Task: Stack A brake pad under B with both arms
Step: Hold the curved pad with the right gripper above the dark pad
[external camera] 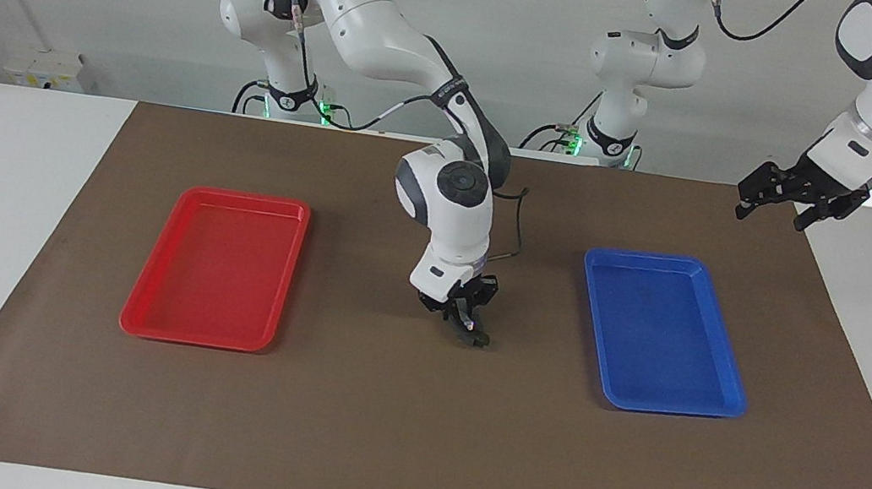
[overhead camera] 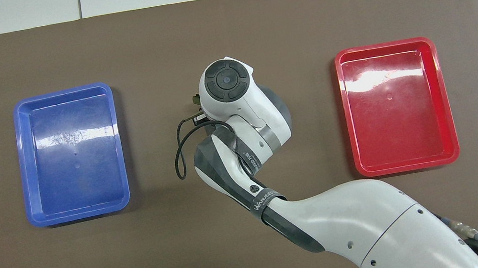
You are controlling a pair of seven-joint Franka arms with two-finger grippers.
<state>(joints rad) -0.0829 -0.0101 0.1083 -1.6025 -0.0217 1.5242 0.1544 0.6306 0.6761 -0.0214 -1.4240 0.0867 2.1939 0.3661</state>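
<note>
My right gripper [external camera: 469, 331] is down at the middle of the brown mat, between the two trays, shut on a dark pad that I take for B. A dark pad end [external camera: 479, 342] shows just below its fingertips. Whether that end is B or the A brake pad lying there, I cannot tell; the hand hides the rest of both pads. From overhead the right wrist covers the spot, and only a small olive-dark tip [overhead camera: 195, 98] sticks out. My left gripper [external camera: 769, 214] hangs open and empty, raised over the mat's corner at the left arm's end, near the blue tray.
A red tray [external camera: 135, 322] lies toward the right arm's end of the mat and a blue tray [external camera: 721, 404] toward the left arm's end; nothing is in either. The right arm's black cable [overhead camera: 178, 156] loops beside the wrist.
</note>
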